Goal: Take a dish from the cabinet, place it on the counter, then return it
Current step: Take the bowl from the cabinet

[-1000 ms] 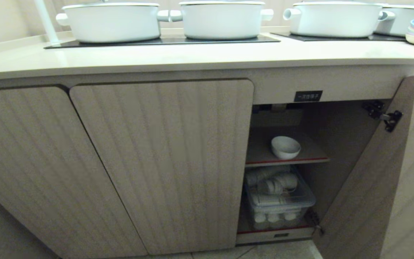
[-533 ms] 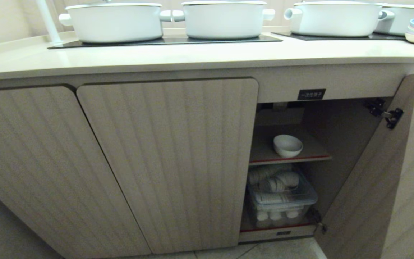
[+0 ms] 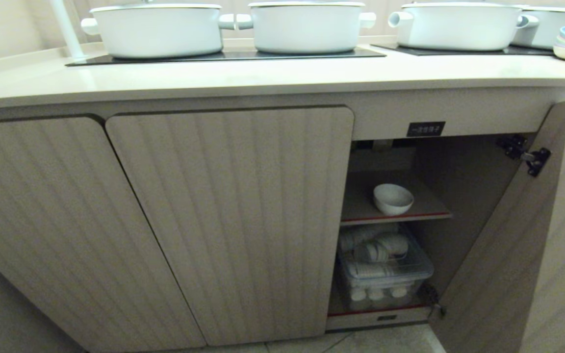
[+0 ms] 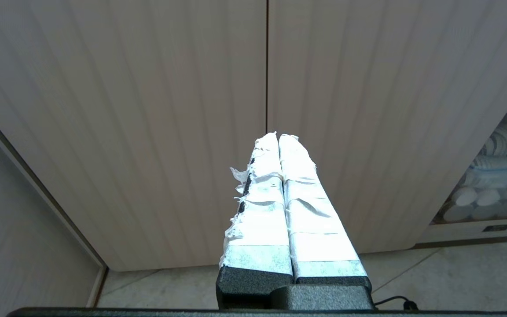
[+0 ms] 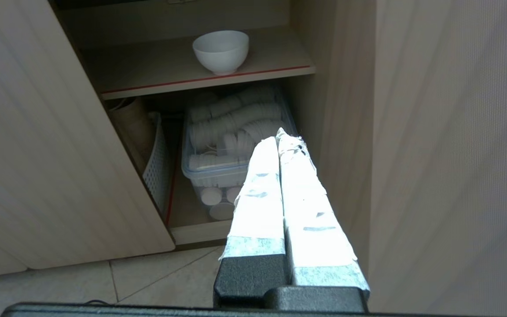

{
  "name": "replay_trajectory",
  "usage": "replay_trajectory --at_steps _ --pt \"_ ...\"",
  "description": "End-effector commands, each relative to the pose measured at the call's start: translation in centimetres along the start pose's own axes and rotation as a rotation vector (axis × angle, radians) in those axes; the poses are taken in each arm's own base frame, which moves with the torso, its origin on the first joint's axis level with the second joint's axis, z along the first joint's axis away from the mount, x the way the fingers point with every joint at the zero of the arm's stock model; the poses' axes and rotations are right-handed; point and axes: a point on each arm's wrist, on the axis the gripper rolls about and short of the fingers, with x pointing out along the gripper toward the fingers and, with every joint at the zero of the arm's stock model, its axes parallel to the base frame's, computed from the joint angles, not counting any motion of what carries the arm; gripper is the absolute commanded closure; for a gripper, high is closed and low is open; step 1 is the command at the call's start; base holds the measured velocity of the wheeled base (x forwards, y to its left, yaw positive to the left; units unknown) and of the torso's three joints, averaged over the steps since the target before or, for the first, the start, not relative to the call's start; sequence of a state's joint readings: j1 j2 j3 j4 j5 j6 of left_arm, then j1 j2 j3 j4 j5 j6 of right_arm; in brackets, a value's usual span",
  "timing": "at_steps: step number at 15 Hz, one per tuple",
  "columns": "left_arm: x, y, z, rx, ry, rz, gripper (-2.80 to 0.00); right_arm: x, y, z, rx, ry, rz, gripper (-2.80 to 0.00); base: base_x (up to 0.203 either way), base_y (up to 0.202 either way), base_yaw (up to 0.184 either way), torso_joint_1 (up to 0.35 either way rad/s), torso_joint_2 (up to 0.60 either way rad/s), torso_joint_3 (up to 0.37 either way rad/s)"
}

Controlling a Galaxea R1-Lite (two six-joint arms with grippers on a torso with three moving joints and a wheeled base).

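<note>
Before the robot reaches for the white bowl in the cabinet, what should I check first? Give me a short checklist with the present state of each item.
1. Cabinet door swung open, way to the shelf free: ok.
2. Bowl upright on the red-edged shelf, alone there: ok.
3. Right gripper open enough to take the bowl: not ok, the fingers are shut together, outside the cabinet and apart from the bowl.
4. Left gripper out of the way: ok, shut, facing the closed doors.
5. Free place on the counter in front of the pots: ok.
6. Clear bin below the shelf could be hit: cannot tell.
</note>
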State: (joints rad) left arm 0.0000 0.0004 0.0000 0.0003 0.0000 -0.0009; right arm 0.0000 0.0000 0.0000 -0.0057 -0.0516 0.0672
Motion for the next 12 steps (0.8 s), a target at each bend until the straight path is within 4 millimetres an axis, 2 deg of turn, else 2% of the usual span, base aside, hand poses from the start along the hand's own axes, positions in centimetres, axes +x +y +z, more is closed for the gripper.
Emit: replay_trajectory --at_steps 1,12 --pt "0.00 0.00 0.00 -0.001 -0.001 0.000 0.00 0.00 0.00 0.00 0.000 0.000 0.000 0.00 0.000 0.000 0.000 0.000 0.00 0.000" --pt "0.00 0.00 0.00 -0.001 -0.001 0.000 0.00 0.00 0.00 -0.03 -0.024 0.003 -0.001 0.00 0.000 0.000 0.000 0.000 0.00 0.000"
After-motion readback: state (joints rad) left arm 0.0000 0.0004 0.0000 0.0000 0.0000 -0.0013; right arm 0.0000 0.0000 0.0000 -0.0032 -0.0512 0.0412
